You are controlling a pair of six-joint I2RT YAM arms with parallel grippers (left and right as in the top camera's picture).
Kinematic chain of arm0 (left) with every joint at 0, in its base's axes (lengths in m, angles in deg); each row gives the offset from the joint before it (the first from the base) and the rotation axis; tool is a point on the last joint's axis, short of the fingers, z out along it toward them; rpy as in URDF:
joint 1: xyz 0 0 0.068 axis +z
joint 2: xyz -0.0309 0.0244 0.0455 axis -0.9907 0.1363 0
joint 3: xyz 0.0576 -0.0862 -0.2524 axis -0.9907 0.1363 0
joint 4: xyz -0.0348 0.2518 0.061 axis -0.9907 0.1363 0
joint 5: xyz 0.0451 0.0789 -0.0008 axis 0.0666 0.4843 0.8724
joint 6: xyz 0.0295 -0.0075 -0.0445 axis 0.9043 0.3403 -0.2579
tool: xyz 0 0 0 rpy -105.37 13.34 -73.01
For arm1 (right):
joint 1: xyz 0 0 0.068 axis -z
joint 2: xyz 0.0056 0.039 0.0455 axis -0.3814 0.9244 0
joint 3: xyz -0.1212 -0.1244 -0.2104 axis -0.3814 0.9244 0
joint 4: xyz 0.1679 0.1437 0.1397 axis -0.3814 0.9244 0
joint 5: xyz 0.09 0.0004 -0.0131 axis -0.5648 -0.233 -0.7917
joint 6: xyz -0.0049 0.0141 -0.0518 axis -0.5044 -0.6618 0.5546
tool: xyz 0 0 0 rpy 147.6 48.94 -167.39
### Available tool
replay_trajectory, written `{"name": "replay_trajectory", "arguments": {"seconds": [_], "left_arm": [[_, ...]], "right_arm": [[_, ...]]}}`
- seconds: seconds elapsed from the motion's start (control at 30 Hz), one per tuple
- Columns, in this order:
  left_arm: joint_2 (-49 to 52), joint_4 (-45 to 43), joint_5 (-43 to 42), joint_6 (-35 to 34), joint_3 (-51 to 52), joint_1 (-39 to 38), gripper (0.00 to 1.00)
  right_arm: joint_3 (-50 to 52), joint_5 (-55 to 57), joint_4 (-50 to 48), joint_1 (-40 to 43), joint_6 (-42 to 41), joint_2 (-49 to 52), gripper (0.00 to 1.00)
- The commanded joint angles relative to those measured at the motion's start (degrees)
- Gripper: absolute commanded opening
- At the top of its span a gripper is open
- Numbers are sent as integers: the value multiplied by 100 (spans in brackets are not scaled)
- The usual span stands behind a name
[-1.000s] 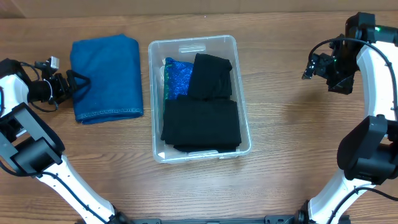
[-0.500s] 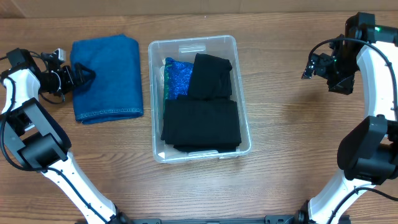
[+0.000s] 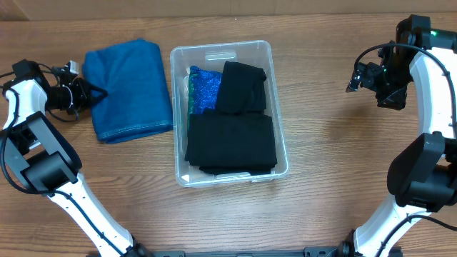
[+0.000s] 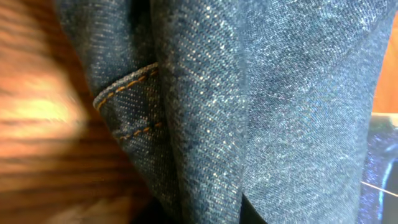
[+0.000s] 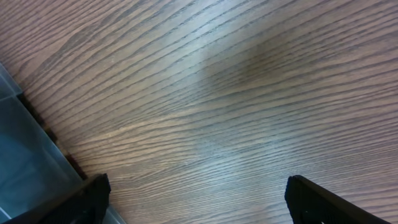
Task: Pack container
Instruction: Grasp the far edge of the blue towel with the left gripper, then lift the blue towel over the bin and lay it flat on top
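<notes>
Overhead: we see container on bench, packed with black folded garments and blue glittery cloth. Folded denim just left of container. Left hand at denim's edge farthest from container. Right hand well right of container.

Left wrist: denim fills view, orange stitching visible; left hand is closing on the denim.

Right wrist: fingertips spread wide, hand released, nothing between; container corner lower left.

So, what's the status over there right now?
Left gripper at folded jeans' left edge, closing on it. Right gripper open, empty, over table. Container holds black clothes and a blue sparkly item. Nothing between jeans and container.
</notes>
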Motion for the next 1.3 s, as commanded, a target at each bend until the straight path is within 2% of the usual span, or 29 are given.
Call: {"name": "replay_trajectory", "arguments": {"seconds": [0.0, 0.2, 0.37, 0.47, 0.57, 0.63, 0.7, 0.77, 0.87, 1.0, 1.27], "left_arm": [[-881, 448, -378, 138, 46, -184, 15], [-3108, 804, -376, 129, 46, -365, 14], [-4916, 612, -372, -468, 44, -1038, 15], [-5718, 260, -240, -999, 46, -1851, 16], [-6168, -85, 743, -1751, 46, -3101, 14], [-6216, -210, 1438, -2236, 46, -3912, 11], [-6140, -227, 2433, -3027, 55, -4693, 7], [-5995, -264, 3169, -3545, 59, -5200, 4], [-5670, -409, 3698, -4227, 59, -5648, 4], [-5132, -459, 3923, -4887, 61, -5766, 4], [-4092, -927, 3322, -5139, 61, -6022, 4]], "right_arm": [[-125, -48, 15, -11, 90, -111, 94], [-160, -46, -4, -9, 101, -114, 94], [-201, -46, 15, -9, 101, -168, 95], [-201, -46, 13, -9, 101, -210, 95], [-201, -46, 15, -7, 98, -229, 95], [-201, -26, 17, 44, 98, -258, 95], [-201, -26, 17, 122, 98, -317, 95], [-201, -28, 33, 208, 94, -409, 95], [-201, -31, 31, 291, 76, -542, 95], [-201, -52, 37, 297, 76, -579, 95], [-201, -94, 59, 297, 79, -579, 95]]}}
